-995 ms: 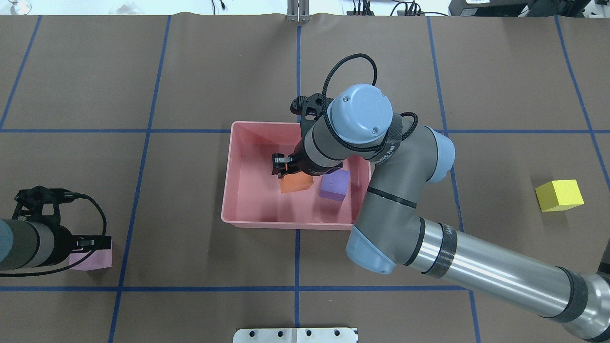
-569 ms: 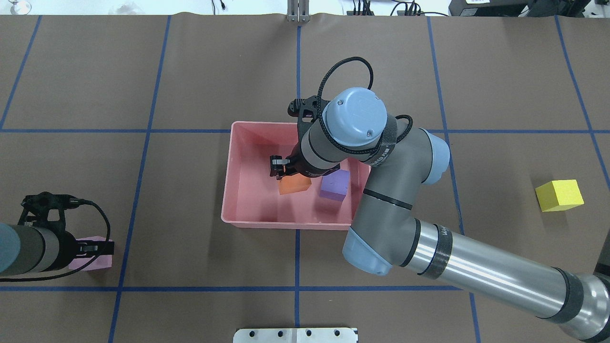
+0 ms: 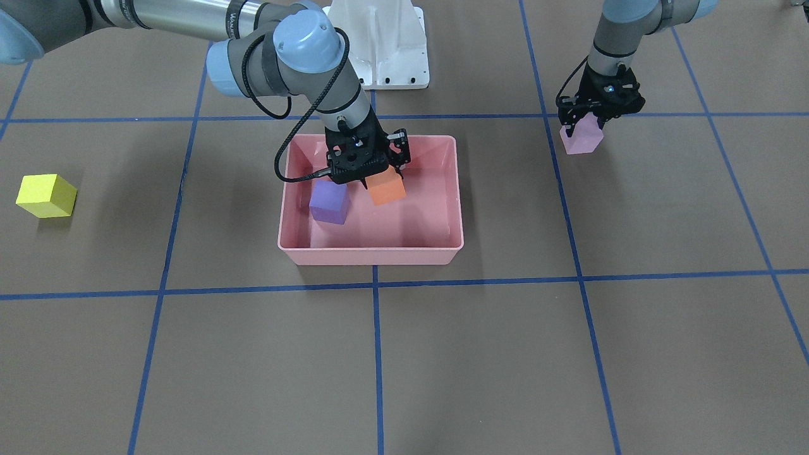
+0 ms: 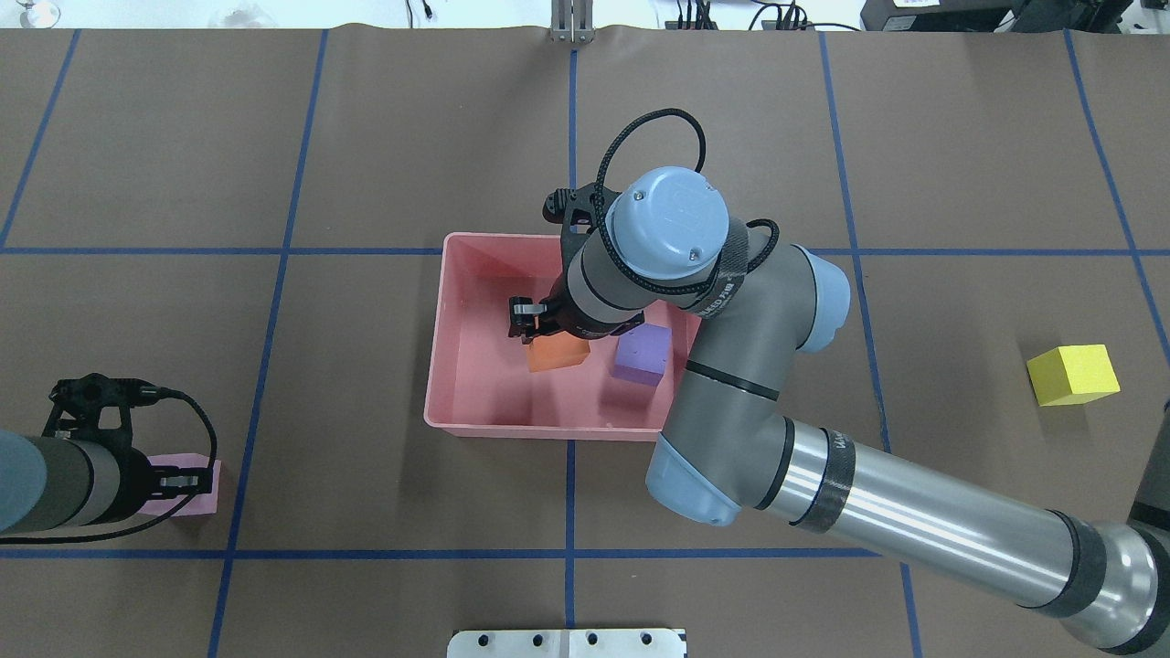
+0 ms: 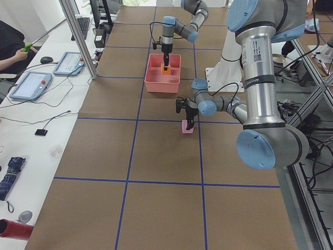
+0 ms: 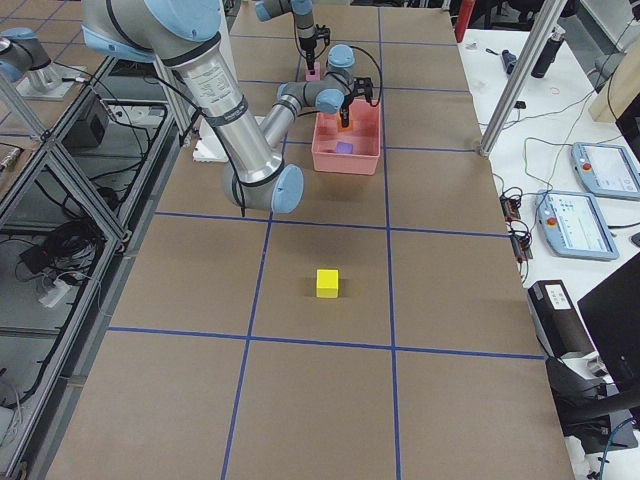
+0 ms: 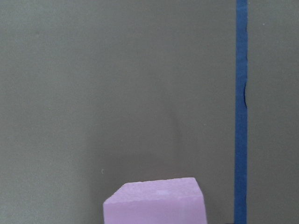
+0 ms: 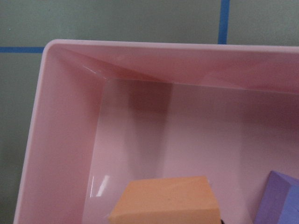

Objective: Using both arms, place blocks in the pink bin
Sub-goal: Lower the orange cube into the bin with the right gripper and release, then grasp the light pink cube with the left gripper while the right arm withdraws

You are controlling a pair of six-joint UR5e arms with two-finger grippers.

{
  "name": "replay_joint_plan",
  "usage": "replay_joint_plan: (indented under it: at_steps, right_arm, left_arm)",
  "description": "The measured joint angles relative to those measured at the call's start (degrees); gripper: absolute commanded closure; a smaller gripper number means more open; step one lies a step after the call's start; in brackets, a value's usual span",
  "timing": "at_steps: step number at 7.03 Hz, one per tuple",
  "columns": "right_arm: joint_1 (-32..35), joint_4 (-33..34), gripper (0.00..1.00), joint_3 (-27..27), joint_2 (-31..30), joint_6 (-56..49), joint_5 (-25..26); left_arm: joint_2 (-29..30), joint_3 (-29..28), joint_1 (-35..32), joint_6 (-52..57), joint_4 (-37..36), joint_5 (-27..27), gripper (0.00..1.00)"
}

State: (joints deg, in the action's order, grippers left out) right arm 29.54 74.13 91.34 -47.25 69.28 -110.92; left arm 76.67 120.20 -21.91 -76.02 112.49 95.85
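Observation:
My right gripper (image 3: pixel 379 177) is inside the pink bin (image 3: pixel 370 256), shut on the orange block (image 3: pixel 387 188); that block also shows in the overhead view (image 4: pixel 556 355) and the right wrist view (image 8: pixel 166 200). The purple block (image 4: pixel 640 355) lies in the bin beside it. My left gripper (image 3: pixel 584 126) is open and sits low over the light pink block (image 3: pixel 581 144), which stands on the table, with a finger on either side. The pink block fills the bottom of the left wrist view (image 7: pixel 156 203). The yellow block (image 4: pixel 1073 375) sits alone on the table at the far right.
The robot's white base (image 3: pixel 385 57) stands on the near side of the bin. Blue tape lines (image 4: pixel 570 493) grid the brown table cover. My right arm's elbow (image 4: pixel 731 429) hangs over the bin's near right corner. A desk with tablets (image 5: pixel 31 83) runs along the table's far side.
My right gripper has shifted a little to the left inside the bin with the orange block. My left gripper has come down over the pink block, which has stayed in place.

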Motion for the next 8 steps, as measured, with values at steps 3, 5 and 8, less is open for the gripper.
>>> replay_joint_plan:
  at_steps: [3,5,8]
  right_arm:
    - [0.07,-0.12,0.01,0.29,1.1,2.17,0.08]
    - [0.86,0.11,0.01,1.1,1.64,2.86,-0.03]
    - [4.81,5.21,0.01,5.99,-0.85,3.61,-0.45]
  left_arm:
    - [-0.17,3.57,-0.79,-0.15,-0.08,0.65,1.0]
    - [-0.06,7.66,-5.58,0.12,-1.04,4.92,1.0]
    - [6.2,9.96,-19.56,0.78,-2.94,20.64,1.0]
